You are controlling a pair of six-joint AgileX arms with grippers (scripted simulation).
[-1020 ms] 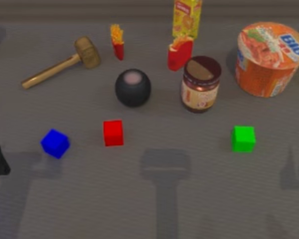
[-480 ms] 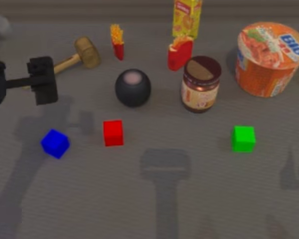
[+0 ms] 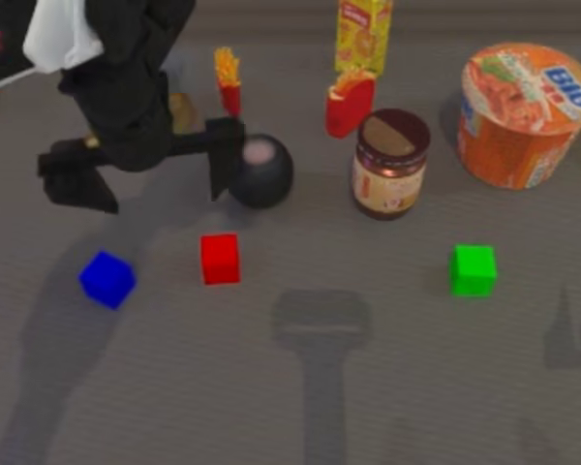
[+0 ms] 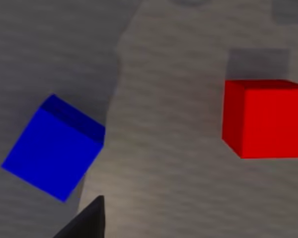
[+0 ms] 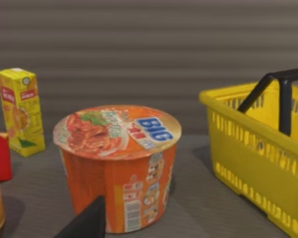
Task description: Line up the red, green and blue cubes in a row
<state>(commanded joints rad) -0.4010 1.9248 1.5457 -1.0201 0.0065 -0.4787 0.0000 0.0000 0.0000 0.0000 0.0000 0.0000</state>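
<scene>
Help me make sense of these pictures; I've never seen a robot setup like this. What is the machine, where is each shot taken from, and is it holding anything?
This is a simulated pair of AgileX arms at a table. The top view looks straight down. The left gripper hangs open above the table, behind the blue cube and red cube, holding nothing. The green cube sits apart, toward the right. Behind them stand a dark ball, a jar, a noodle cup, two fries cartons and a yellow juice box.

The left wrist view comes from the left arm's own camera, looking down at the blue and red cubes. The right wrist view faces the noodle cup and a yellow basket; the right arm is outside the top view.
</scene>
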